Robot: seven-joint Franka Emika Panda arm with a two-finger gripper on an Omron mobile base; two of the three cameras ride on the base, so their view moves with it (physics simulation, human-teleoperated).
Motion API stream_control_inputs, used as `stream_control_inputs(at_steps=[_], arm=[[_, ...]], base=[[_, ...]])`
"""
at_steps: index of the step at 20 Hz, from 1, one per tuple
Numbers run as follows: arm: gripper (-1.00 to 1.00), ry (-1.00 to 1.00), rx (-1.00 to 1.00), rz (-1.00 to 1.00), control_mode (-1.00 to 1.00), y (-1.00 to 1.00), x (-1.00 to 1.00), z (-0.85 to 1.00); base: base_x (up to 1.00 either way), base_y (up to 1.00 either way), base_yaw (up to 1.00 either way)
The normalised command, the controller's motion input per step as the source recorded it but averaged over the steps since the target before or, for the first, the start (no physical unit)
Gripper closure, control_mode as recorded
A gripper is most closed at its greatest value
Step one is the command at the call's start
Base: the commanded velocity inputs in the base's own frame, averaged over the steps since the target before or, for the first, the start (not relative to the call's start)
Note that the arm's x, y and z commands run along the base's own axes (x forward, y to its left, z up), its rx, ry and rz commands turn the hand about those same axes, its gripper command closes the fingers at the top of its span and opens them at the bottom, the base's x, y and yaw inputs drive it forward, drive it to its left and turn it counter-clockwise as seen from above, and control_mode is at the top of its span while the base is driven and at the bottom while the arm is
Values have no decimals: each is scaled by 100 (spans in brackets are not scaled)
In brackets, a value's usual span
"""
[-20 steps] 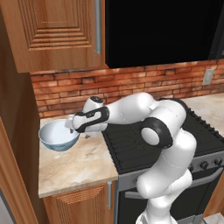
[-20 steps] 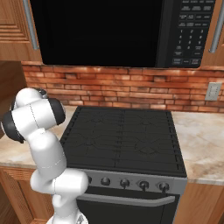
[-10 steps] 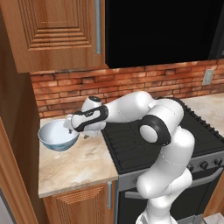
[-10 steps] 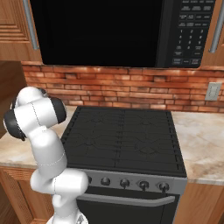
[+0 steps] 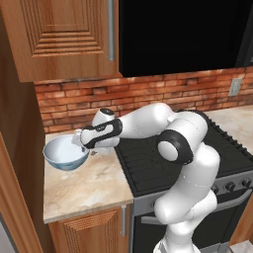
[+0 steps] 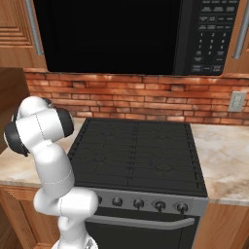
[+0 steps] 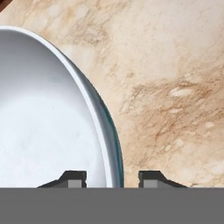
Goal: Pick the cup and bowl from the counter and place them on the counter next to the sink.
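The bowl [image 5: 64,153], white inside with a pale blue-grey outside, stands on the beige counter [image 5: 89,185] to the left of the stove. My gripper [image 5: 85,147] reaches down at the bowl's right rim. In the hand view the bowl [image 7: 43,122] covers the left half over the marbled counter [image 7: 175,87]. There my gripper [image 7: 112,177] straddles the rim, one fingertip inside the bowl and one outside. A small gap shows on each side of the rim. The cup and the sink are out of view.
A black stove [image 5: 163,158] adjoins the counter on the right, also seen as the stove [image 6: 141,151] in the right base view. A wooden cabinet [image 5: 64,34] hangs above the bowl and a brown side panel [image 5: 15,148] closes the left. More counter [image 6: 223,155] lies beyond the stove.
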Motion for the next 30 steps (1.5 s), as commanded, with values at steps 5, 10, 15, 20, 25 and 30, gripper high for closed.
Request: stream_control_inputs(at_steps=[5, 10, 15, 20, 25, 30], arm=[[100, 0, 0, 0, -100, 0, 0, 0], [100, 0, 0, -1, -100, 0, -3, 13], [100, 0, 0, -3, -100, -12, -1, 57], [100, 0, 3, 0, -100, -35, -29, 42], [100, 1, 0, 0, -100, -58, -62, 10], [100, 6, 0, 0, -100, -63, -52, 35]], base=[[0, 0, 0], [0, 0, 0], [0, 0, 0], [0, 0, 0], [0, 0, 0], [0, 0, 0]])
